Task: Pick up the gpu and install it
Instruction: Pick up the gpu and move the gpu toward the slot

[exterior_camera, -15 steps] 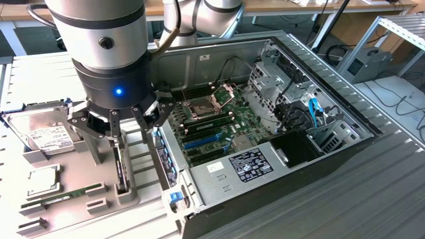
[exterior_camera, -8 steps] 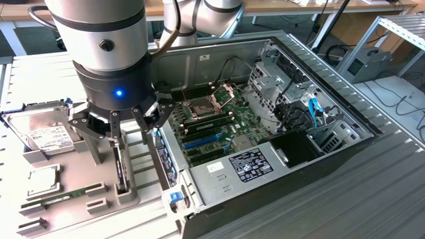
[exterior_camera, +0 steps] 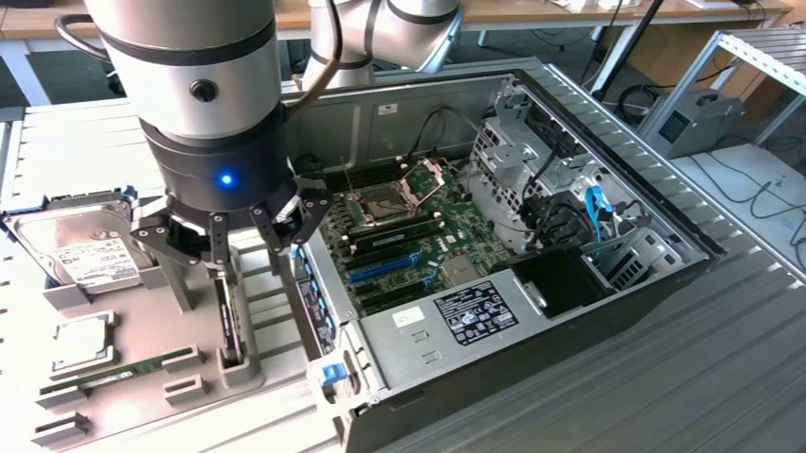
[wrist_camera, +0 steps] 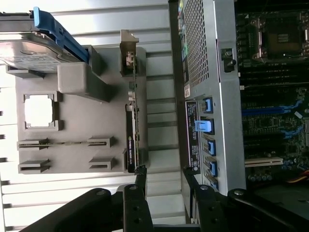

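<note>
The gpu is a thin black card standing on edge in a slot of the grey holder, with its pale metal bracket at one end. My gripper hangs just above the card, open, with nothing between its fingers. In the wrist view one fingertip lines up with the card's near end and the other sits toward the wall of the computer case. The case lies open with its motherboard and blue slots exposed.
The holder also carries a silver hard drive, a square processor and a narrow green memory stick. The case wall stands close beside the gpu's slot. A metal rack is at the exterior view's right.
</note>
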You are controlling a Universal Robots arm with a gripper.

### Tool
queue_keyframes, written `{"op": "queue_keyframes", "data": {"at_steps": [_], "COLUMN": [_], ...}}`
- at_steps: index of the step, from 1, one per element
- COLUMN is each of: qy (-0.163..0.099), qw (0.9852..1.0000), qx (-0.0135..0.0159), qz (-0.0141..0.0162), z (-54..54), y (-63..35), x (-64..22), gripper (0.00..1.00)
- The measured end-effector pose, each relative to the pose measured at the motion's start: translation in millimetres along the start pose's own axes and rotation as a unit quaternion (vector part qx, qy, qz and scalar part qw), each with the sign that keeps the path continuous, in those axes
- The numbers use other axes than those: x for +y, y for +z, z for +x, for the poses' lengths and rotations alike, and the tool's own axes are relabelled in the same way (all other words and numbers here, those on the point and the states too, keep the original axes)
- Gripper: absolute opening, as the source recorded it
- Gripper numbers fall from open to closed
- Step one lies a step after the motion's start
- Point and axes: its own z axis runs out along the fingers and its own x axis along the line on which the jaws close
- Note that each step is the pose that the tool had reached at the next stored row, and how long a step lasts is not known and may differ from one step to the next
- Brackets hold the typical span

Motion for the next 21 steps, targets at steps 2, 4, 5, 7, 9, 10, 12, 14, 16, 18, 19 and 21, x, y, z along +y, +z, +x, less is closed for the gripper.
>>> {"op": "queue_keyframes", "data": {"at_steps": [2, 4, 5, 7, 9, 10, 12, 14, 16, 18, 19, 21], "qy": [0.0, 0.0, 0.0, 0.0, 0.0, 0.0, 0.0, 0.0, 0.0, 0.0, 0.0, 0.0], "qw": [1.0, 1.0, 1.0, 1.0, 1.0, 1.0, 1.0, 1.0, 1.0, 1.0, 1.0, 1.0], "qx": [0.0001, 0.0, 0.0, 0.0, 0.0, 0.0, 0.0001, 0.0, 0.0001, 0.0, 0.0, 0.0], "qz": [0.0001, 0.0, 0.0, 0.0, 0.0, 0.0, 0.0001, 0.0, 0.0, 0.0, 0.0, 0.0], "z": [0.0, 0.0, 0.1, 0.5, 1.4, 1.7, 2.1, 2.5, 3.2, 3.9, 4.2, 4.7], "y": [0.7, 1.3, 1.6, 2.3, 2.9, 3.0, 3.5, 4.1, 4.7, 5.3, 5.6, 6.1], "x": [0.0, -0.1, -0.1, -0.1, -0.2, -0.2, -0.1, 0.0, -0.1, -0.2, -0.2, -0.3], "gripper": [0.42, 0.42, 0.42, 0.42, 0.42, 0.42, 0.42, 0.42, 0.42, 0.42, 0.42, 0.42]}}
